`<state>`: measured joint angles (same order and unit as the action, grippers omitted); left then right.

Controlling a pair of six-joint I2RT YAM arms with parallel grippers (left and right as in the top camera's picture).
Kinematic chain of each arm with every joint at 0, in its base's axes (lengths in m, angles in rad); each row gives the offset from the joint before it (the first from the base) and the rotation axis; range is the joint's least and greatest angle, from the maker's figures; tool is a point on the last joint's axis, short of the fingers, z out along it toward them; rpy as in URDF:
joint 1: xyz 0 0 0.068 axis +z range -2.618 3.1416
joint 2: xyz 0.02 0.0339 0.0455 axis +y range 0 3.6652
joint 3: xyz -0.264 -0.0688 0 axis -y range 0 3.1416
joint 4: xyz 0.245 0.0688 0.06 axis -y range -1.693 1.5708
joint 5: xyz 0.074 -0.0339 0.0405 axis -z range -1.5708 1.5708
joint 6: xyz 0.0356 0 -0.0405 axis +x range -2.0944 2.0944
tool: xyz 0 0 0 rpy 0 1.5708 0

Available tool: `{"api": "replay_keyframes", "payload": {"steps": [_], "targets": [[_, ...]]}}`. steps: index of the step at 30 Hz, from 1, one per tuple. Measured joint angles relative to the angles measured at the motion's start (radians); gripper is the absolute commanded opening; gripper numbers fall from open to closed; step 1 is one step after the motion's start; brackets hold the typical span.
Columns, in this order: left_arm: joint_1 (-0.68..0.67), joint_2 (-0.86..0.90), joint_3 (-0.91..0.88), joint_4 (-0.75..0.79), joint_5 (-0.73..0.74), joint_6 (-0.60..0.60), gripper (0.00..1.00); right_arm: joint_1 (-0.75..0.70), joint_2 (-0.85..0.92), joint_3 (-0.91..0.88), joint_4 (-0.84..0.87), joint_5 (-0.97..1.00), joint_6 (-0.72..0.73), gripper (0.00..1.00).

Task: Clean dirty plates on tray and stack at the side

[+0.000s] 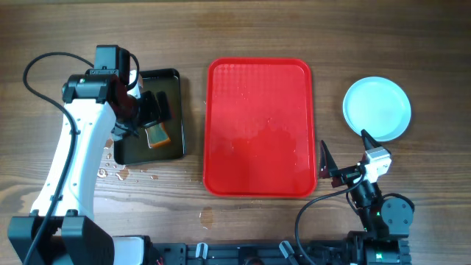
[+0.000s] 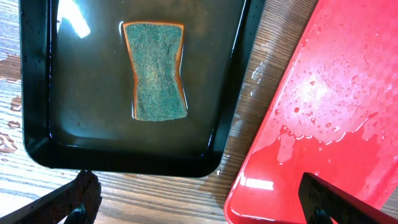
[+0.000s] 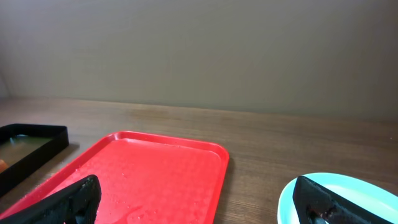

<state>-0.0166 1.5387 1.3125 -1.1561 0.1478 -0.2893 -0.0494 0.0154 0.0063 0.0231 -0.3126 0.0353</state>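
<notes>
From overhead, the large red rectangular plastic tray lies in the middle of the brown wood-grain tabletop. Its long axis runs from the robot's edge of the table toward the far edge, and its surface is wet and bare. To the right of the red tray, apart from it and level with its far half, a round pale blue-white plate sits on the wood; whether more plates lie under it cannot be told. Just left of the red tray is a smaller black rectangular tray, its long axis parallel to the red one. The left gripper hangs above it on its white arm, and spilled drops mark the wood by its near left corner. The right gripper sits near the red tray's near right corner, its jaws spread wide with nothing between them. The left wrist view shows whole what the arm partly hides from above: a waisted green scouring sponge with an orange edge lying flat in the black tray's water. It also shows beads and a film of water on the red tray's corner, and the left gripper gaping wide and empty. The right wrist view looks low across the red tray at a plain grey wall, the plate's rim to the tray's right. The right gripper is wide open, holding nothing.
</notes>
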Motion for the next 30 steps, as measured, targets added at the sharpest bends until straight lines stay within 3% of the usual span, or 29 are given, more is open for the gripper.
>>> {"api": "replay_keyframes", "payload": {"steps": [4, 6, 9, 14, 19, 26, 30], "targets": [[-0.016, -0.045, -0.014, 0.01, -0.002, 0.0, 1.0, 0.0, 0.0, 0.0, 0.0, 0.0, 0.0, 1.0], [-0.085, -0.243, -0.069, 0.047, -0.017, 0.001, 1.0, 0.0, 0.001, 0.0, 0.0, 0.0, 0.0, 1.0], [-0.104, -0.571, -0.18, 0.245, -0.043, 0.008, 1.0, 0.0, -0.002, 0.0, 0.0, 0.0, 0.0, 1.0], [-0.096, -1.062, -0.684, 0.716, -0.056, 0.012, 1.0, 0.0, -0.003, 0.0, 0.0, 0.002, 0.0, 1.0], [-0.073, -1.435, -1.01, 0.928, -0.057, 0.012, 1.0, 0.0, -0.002, 0.0, 0.0, 0.003, 0.0, 1.0], [-0.065, -1.525, -1.262, 1.162, -0.056, 0.012, 1.0, 0.0, -0.003, 0.0, 0.0, 0.003, 0.0, 1.0], [-0.065, -1.526, -1.304, 1.102, -0.056, 0.012, 1.0, 0.0, -0.003, 0.0, 0.0, 0.003, 0.0, 1.0]]}}
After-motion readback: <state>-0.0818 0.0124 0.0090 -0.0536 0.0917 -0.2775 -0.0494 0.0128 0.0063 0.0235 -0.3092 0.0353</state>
